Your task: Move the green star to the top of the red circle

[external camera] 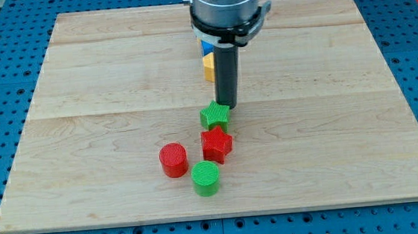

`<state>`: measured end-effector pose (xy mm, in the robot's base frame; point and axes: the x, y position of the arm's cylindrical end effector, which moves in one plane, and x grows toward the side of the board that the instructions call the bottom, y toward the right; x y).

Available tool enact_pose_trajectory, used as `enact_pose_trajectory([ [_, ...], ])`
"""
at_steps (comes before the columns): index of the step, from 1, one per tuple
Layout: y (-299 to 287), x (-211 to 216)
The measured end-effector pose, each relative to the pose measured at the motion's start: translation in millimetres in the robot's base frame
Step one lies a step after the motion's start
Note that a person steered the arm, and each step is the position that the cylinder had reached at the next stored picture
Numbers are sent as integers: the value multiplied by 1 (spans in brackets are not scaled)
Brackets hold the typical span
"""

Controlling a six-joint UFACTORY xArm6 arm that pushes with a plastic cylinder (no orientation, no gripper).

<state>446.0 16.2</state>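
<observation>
The green star [214,116] lies near the middle of the wooden board [79,82]. The red circle [173,160] lies lower and to the view's left of it, apart from it. My tip [227,105] stands just at the star's upper right edge, touching or nearly touching it. The dark rod rises from there to the arm's grey head at the view's top.
A red star [216,145] sits just below the green star. A green circle [205,178] lies below that, right of the red circle. A yellow block [208,68] and a blue block [206,47] are partly hidden behind the rod.
</observation>
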Motion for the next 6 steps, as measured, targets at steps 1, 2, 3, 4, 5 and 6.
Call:
enact_pose_trajectory([
  [1,-7,-4],
  [2,39,-4],
  [3,57,-3],
  [4,57,5],
  [5,53,5],
  [6,34,25],
])
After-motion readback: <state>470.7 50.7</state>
